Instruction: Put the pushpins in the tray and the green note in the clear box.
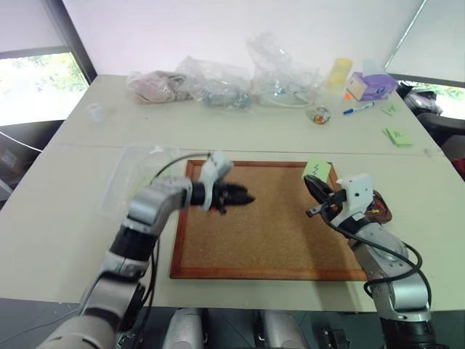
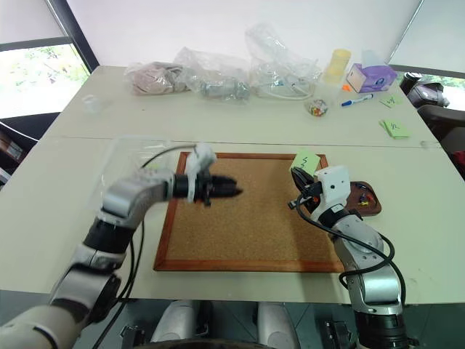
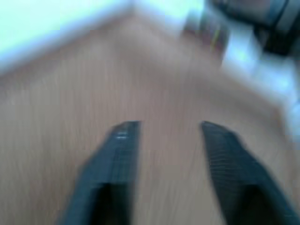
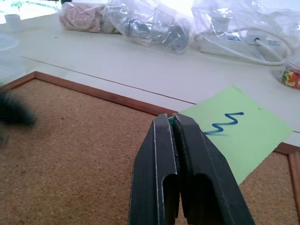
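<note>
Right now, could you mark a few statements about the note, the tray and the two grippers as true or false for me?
1. The green note lies at the far right corner of the corkboard. True.
2. The green note is already inside the clear box. False: the box sits off the board's left edge, and the note is by the board's right end.
3. The right gripper has its fingers pressed together. True.
4. The left gripper is clamped shut. False: its fingers stand apart over the corkboard.
5. The tray sits left of the corkboard. False: it is off the board's right edge.
</note>
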You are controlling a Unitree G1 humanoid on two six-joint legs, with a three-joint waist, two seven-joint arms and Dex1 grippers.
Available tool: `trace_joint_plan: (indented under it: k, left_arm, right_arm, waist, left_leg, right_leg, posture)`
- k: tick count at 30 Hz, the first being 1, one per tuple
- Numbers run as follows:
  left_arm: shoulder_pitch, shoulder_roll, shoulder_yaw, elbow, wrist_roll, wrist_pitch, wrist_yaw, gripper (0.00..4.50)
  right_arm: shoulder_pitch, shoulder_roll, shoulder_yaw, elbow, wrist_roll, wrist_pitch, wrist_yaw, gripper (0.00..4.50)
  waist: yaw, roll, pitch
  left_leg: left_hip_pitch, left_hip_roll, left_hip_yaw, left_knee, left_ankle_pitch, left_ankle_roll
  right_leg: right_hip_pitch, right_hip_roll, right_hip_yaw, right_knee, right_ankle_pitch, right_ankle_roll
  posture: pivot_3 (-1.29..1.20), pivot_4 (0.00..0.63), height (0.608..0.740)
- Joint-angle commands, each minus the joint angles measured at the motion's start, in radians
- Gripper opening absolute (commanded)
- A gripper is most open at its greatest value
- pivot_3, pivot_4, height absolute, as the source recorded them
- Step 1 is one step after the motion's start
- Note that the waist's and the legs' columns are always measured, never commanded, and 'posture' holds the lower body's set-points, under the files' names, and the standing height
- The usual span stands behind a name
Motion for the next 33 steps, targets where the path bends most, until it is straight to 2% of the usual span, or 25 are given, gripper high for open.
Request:
trace_joint_plan:
  k: [1, 6, 10, 18, 19, 20, 22, 27, 28, 33]
  left_arm:
    - [-0.085, -0.068, 0.141, 0.089, -0.148, 0.133, 0.06, 4.38]
    - [-0.247, -0.184, 0.206, 0.379, -0.162, 0.186, 0.169, 4.45]
    - [-0.293, -0.215, 0.134, 0.517, -0.108, 0.101, 0.104, 4.45]
    - [-0.418, -0.292, 0.164, 0.783, -0.09, -0.078, 0.05, 4.45]
    - [-0.427, -0.298, 0.162, 0.804, -0.083, -0.092, 0.048, 3.92]
    - [-0.432, -0.302, 0.157, 0.818, -0.077, -0.102, 0.04, 3.67]
    - [-0.438, -0.305, 0.148, 0.838, -0.063, -0.113, 0.031, 2.76]
    - [-0.453, -0.301, 0.14, 0.874, -0.03, -0.136, 0.012, 0.34]
    - [-0.455, -0.299, 0.135, 0.88, -0.019, -0.141, 0.007, 0.08]
    - [-0.44, -0.292, 0.097, 0.906, 0.054, -0.203, -0.006, 0.08]
  right_arm:
    - [-0.022, -0.038, -0.018, -0.085, 0.018, 0.015, 0.019, 0.0]
    - [-0.038, -0.092, -0.006, -0.165, 0.026, 0.063, 0.051, 0.0]
    - [-0.054, -0.105, 0.005, -0.213, 0.026, 0.098, 0.043, 0.0]
    - [-0.046, -0.103, 0.046, -0.284, 0.014, 0.146, 0.02, 0.0]
    - [-0.044, -0.103, 0.048, -0.29, 0.012, 0.149, 0.018, 0.0]
    - [-0.042, -0.104, 0.049, -0.295, 0.011, 0.152, 0.016, 0.0]
    - [-0.039, -0.105, 0.047, -0.305, 0.011, 0.156, 0.011, 0.0]
    - [-0.034, -0.109, 0.048, -0.314, 0.007, 0.16, 0.008, 0.0]
    - [-0.034, -0.109, 0.049, -0.315, 0.007, 0.16, 0.008, 0.0]
    - [-0.035, -0.114, 0.053, -0.314, -0.012, 0.148, 0.011, 0.0]
  waist:
    - [-0.002, 0.001, 0.0]
    - [0.002, 0.0, 0.0]
    - [0.001, -0.001, 0.001]
    - [0.001, -0.001, 0.001]
    - [0.001, -0.001, 0.001]
    - [0.001, -0.001, 0.001]
    - [0.001, -0.001, 0.001]
    - [0.001, -0.001, 0.001]
    - [0.001, -0.001, 0.001]
    - [0.002, -0.001, 0.001]
  left_leg:
    - [0.0, 0.0, 0.0, 0.0, 0.0, 0.0]
    - [0.001, -0.001, -0.001, -0.002, 0.0, 0.0]
    - [0.0, -0.002, -0.001, -0.002, 0.0, 0.0]
    - [0.0, -0.002, -0.001, -0.002, 0.0, 0.0]
    - [0.0, -0.002, -0.001, -0.002, 0.0, 0.0]
    - [0.0, -0.002, -0.001, -0.002, 0.0, 0.0]
    - [0.0, -0.002, -0.001, -0.002, 0.0, 0.0]
    - [0.0, -0.002, -0.001, -0.002, 0.0, 0.0]
    - [0.0, -0.002, -0.001, -0.002, 0.0, 0.0]
    - [-0.001, -0.002, -0.001, -0.002, 0.0, 0.0]
  right_leg:
    - [0.0, 0.0, 0.0, 0.0, 0.001, 0.001]
    - [0.0, 0.001, 0.0, -0.001, 0.001, 0.003]
    - [0.0, 0.001, 0.0, -0.003, 0.001, 0.003]
    - [0.0, 0.0, 0.0, -0.004, 0.0, 0.0]
    - [0.0, 0.0, 0.0, -0.004, 0.0, 0.0]
    - [0.0, 0.0, 0.0, -0.004, 0.0, 0.0]
    - [0.0, 0.0, 0.0, -0.004, 0.0, 0.0]
    - [0.0, 0.0, 0.0, -0.004, 0.0, 0.0]
    - [0.0, 0.0, 0.0, -0.004, 0.0, 0.0]
    - [0.0, 0.0, 0.0, -0.004, 0.0, 0.0]
  posture:
    - [0.0, 0.15, 0.737]
    - [0.0, 0.15, 0.737]
    - [0.0, 0.15, 0.737]
    - [0.0, 0.15, 0.737]
    - [0.0, 0.15, 0.737]
    - [0.0, 0.15, 0.737]
    - [0.0, 0.15, 0.737]
    - [0.0, 0.15, 0.737]
    - [0.0, 0.15, 0.737]
    - [0.0, 0.15, 0.737]
